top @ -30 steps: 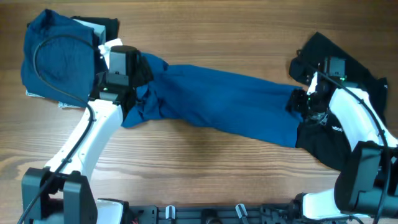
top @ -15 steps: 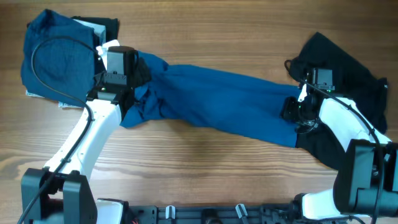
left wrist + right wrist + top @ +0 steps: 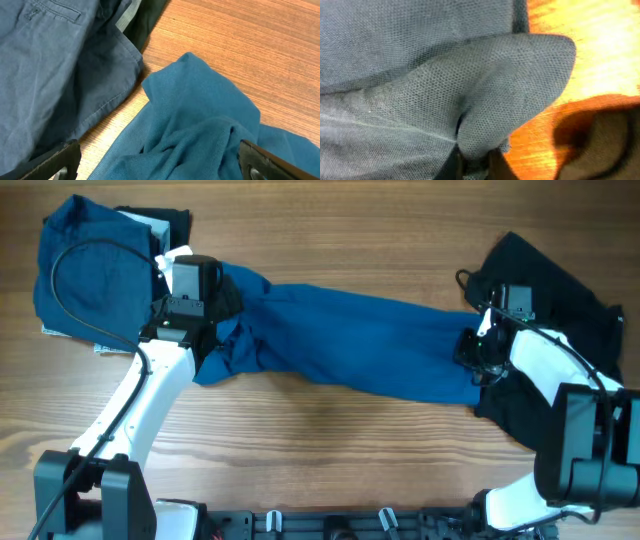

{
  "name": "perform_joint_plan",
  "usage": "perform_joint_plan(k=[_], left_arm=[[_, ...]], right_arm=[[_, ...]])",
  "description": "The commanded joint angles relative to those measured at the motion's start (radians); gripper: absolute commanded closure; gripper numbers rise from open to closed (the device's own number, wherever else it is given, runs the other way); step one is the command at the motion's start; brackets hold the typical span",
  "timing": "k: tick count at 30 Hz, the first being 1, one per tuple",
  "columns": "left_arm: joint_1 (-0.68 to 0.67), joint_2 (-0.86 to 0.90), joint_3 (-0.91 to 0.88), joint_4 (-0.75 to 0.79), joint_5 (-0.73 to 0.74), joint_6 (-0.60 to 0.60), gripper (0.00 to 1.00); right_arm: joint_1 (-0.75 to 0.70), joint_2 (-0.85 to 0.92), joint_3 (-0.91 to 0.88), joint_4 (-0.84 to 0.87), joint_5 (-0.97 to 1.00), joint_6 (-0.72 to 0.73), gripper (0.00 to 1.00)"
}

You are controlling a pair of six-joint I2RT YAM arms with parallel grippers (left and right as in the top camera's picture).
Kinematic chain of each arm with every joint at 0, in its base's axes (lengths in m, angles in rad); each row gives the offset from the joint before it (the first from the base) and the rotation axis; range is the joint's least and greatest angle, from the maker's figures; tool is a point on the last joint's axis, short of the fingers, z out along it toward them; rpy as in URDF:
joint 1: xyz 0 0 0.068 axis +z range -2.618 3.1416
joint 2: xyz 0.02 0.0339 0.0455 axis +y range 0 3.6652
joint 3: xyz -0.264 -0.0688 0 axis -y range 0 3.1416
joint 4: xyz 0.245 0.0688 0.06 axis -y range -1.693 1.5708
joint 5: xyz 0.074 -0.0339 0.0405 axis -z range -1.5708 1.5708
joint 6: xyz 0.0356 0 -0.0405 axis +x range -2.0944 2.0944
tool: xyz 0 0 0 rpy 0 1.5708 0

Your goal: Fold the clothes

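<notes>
Shirt [image 3: 350, 340] seen overhead lies stretched left to right; right gripper [image 3: 472, 350] is clenched on its right end. Left wrist: left gripper [image 3: 157, 165] gapes, grasping nothing, and should probably pinch the bunched end. Right wrist: a fold is held, so lift gently.

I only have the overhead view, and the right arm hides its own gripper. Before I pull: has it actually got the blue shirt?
Observer: Yes. In the right wrist view the right gripper is shut on a bunched fold of the blue shirt.
Operator: And the left one?
Observer: The left gripper is wide open over the shirt's crumpled end and grips nothing.
Operator: Anything close to that end?
Observer: The darker blue garment lies right beside it, stitched hem showing. On the other side there is bare table.
</notes>
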Motion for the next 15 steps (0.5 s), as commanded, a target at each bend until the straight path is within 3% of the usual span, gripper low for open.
perform_joint_plan(k=[1, 9, 15], left_arm=[[0.006, -0.007, 0.012, 0.000, 0.005, 0.013, 0.00], [0.006, -0.007, 0.012, -0.002, 0.005, 0.013, 0.00], [0.005, -0.007, 0.012, -0.003, 0.005, 0.013, 0.00]], right_arm=[[0.002, 0.075, -0.014, -0.002, -0.059, -0.002, 0.96], [-0.077, 0.008, 0.164, -0.162, -0.095, -0.092, 0.96], [-0.239, -0.004, 0.311, -0.290, -0.157, -0.204, 0.96]])
